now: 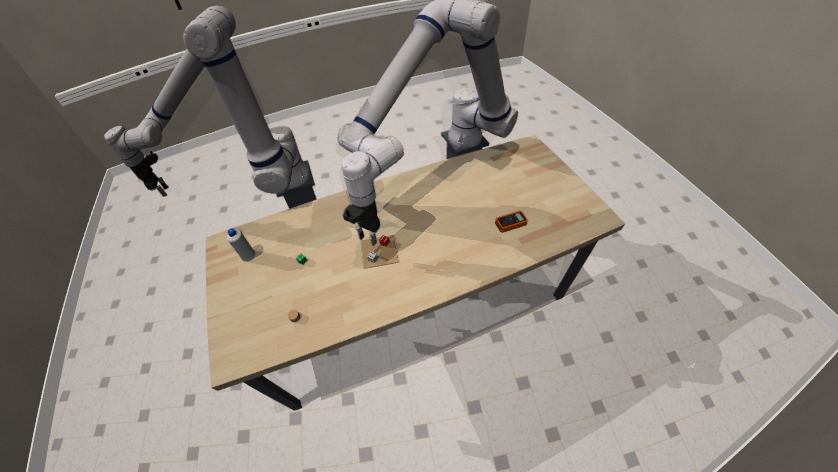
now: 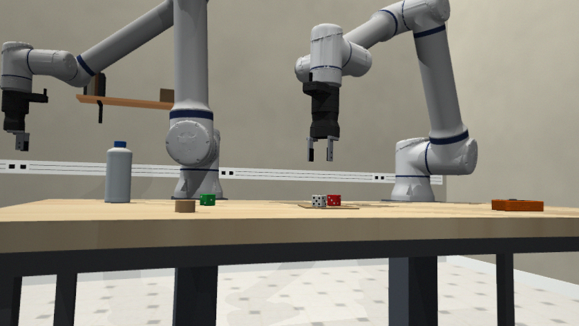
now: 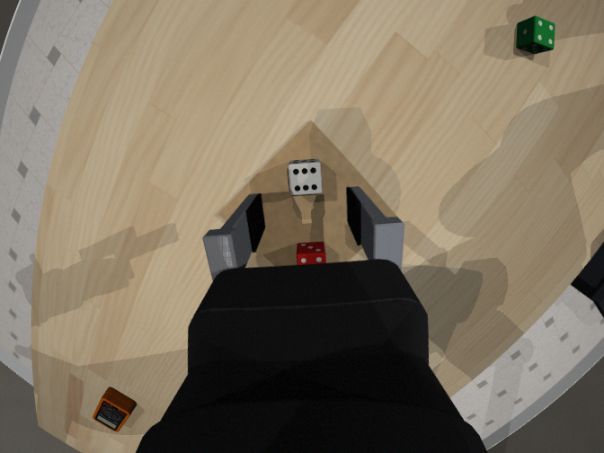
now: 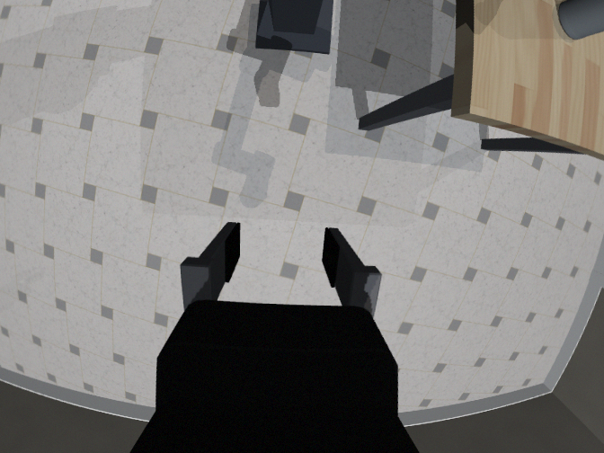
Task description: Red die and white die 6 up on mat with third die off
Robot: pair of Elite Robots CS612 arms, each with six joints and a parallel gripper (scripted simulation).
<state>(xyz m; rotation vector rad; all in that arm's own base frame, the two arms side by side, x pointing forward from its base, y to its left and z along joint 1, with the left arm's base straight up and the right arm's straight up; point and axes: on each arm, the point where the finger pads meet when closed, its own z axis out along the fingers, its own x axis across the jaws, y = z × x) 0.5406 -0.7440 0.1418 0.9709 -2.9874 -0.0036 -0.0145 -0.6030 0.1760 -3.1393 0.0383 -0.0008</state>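
The white die [image 1: 372,256] [image 2: 318,200] [image 3: 305,178] sits flat on the brown mat [image 1: 389,259] [image 2: 348,207] [image 3: 310,141] with its 6 on top. The red die [image 1: 384,240] [image 2: 334,199] [image 3: 310,253] sits on the mat too; in the left wrist view a side shows 3 and its top is partly hidden by the gripper body. The green die [image 1: 300,258] [image 2: 207,199] [image 3: 536,35] is off the mat, 4 on top. My left gripper [image 1: 367,237] [image 2: 320,157] [image 3: 305,208] is open and empty, above the mat. My right gripper [image 1: 161,188] [image 2: 22,146] [image 4: 281,242] is open and empty, off beside the table.
A grey bottle [image 1: 242,246] [image 2: 118,175] with a blue cap stands near the green die. A small brown disc [image 1: 293,316] [image 2: 184,206] lies near the front edge. An orange multimeter [image 1: 511,221] [image 2: 517,205] [image 3: 114,408] lies at the other end of the table.
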